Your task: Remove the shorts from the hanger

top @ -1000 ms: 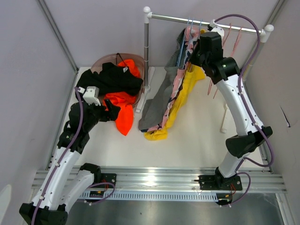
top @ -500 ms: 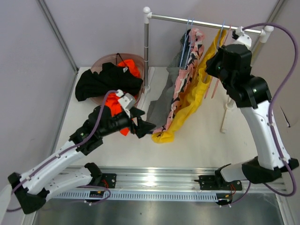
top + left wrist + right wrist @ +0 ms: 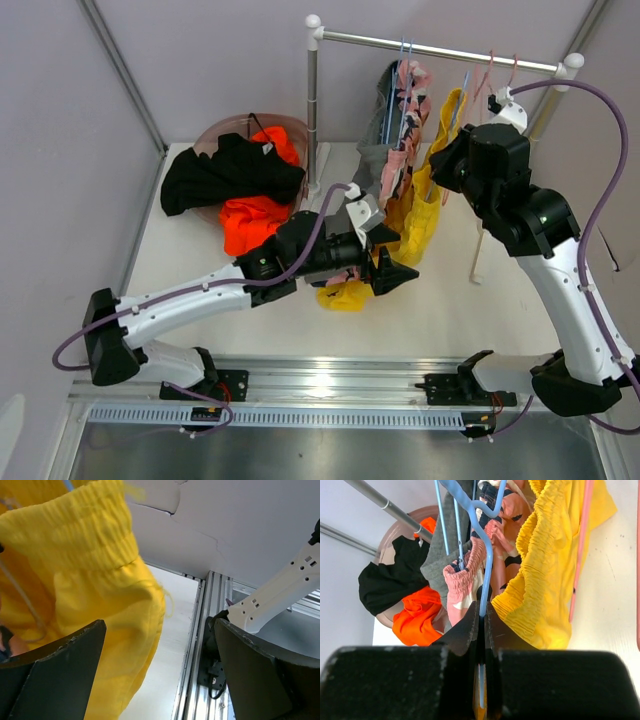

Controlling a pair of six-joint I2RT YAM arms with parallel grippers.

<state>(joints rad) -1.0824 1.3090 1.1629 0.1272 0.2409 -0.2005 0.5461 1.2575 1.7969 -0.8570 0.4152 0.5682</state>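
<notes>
At far left, black shorts (image 3: 232, 170) and orange shorts (image 3: 250, 222) spill over the rim of a pink basket (image 3: 212, 133). Your left arm reaches across the surface (image 3: 450, 300). The left fingers (image 3: 393, 258) are spread wide, just beside the lower part of the yellow shorts (image 3: 418, 215). The wrist view shows yellow cloth close ahead of the gap, and you cannot tell whether it touches. On the rail (image 3: 360, 39), grey shorts (image 3: 370, 165) and pink shorts (image 3: 404, 140) hang side by side. The yellow pair hangs next to them, its lower end bunched on the surface. Your right fingers (image 3: 481, 616) are pressed together on the wire of a blue hanger (image 3: 485, 555), with the yellow waistband just to its right. Pink hangers (image 3: 490, 75) hang on the rail beyond.
</notes>
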